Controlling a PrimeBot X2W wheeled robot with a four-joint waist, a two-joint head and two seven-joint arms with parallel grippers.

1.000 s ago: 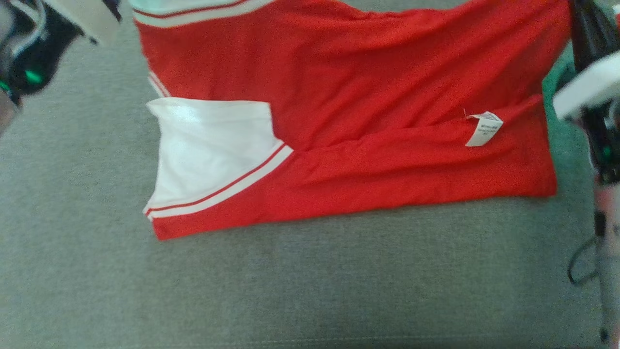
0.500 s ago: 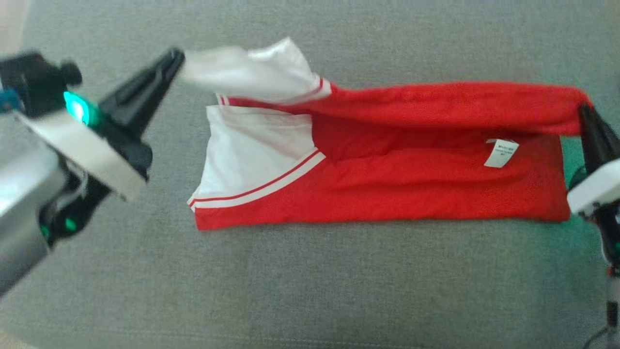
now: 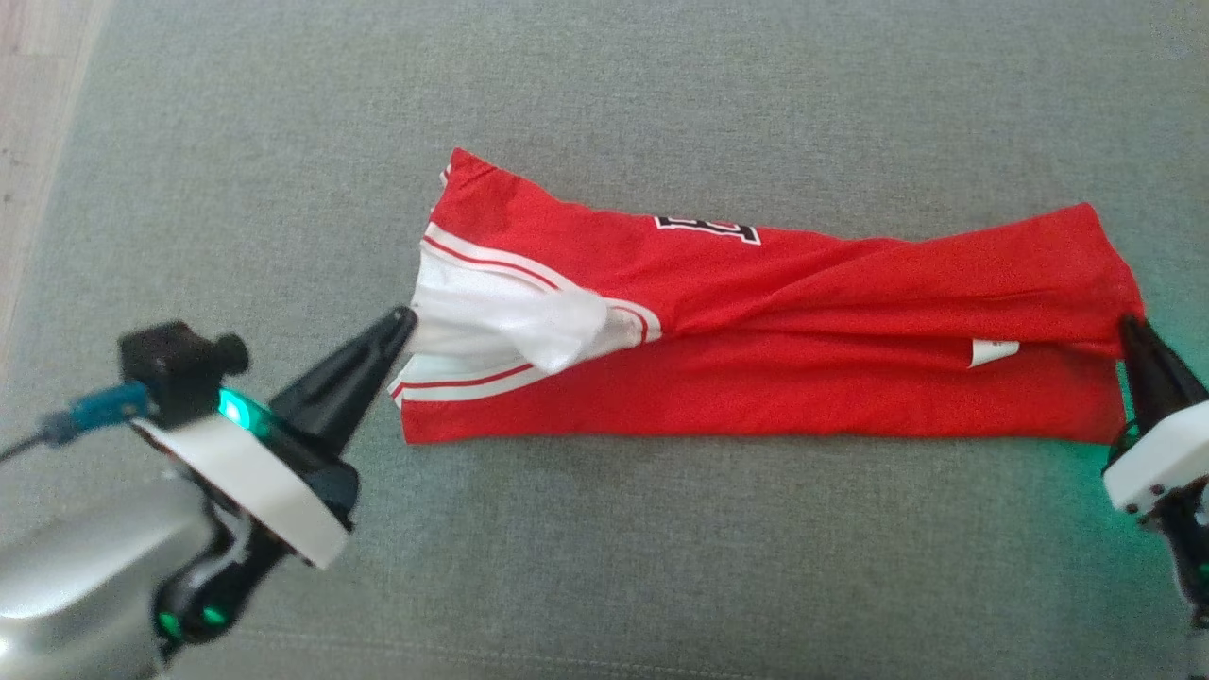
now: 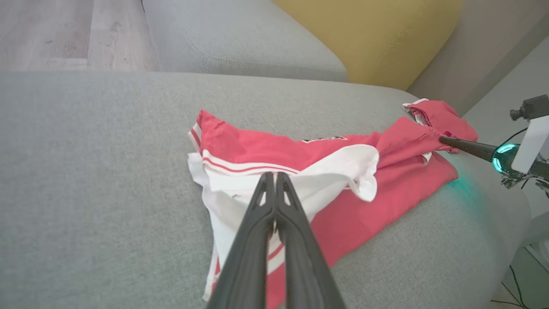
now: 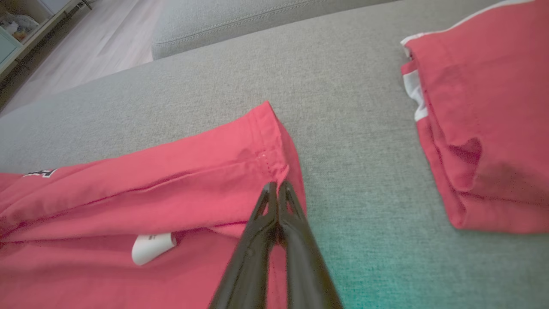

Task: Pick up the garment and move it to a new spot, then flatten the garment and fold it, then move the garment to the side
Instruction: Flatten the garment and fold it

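The garment [image 3: 774,331], red with white striped panels, lies folded lengthwise on the grey sofa seat [image 3: 661,567]. Black lettering [image 3: 706,227] shows on its upper layer and a white label [image 3: 994,351] peeks out at the fold. My left gripper [image 3: 408,319] is shut on the white fabric at the garment's left end; its tips [image 4: 274,177] pinch the white cloth [image 4: 343,171]. At the right end my right gripper [image 3: 1126,326] is shut on the red hem [image 5: 270,146], with its tips [image 5: 278,185] at the hem's corner. It also appears as the right gripper [image 4: 444,138] in the left wrist view.
A second red garment [image 5: 484,111] lies folded on the seat beyond my right gripper. Wooden floor [image 3: 38,142] runs past the seat's left edge. Another grey cushion [image 4: 240,38] and a yellow cushion [image 4: 369,38] stand at the back.
The head camera has shifted. Both grippers have brought the lifted far edge of the garment down towards me over the near half, so the upper layer now lies on the lower one.
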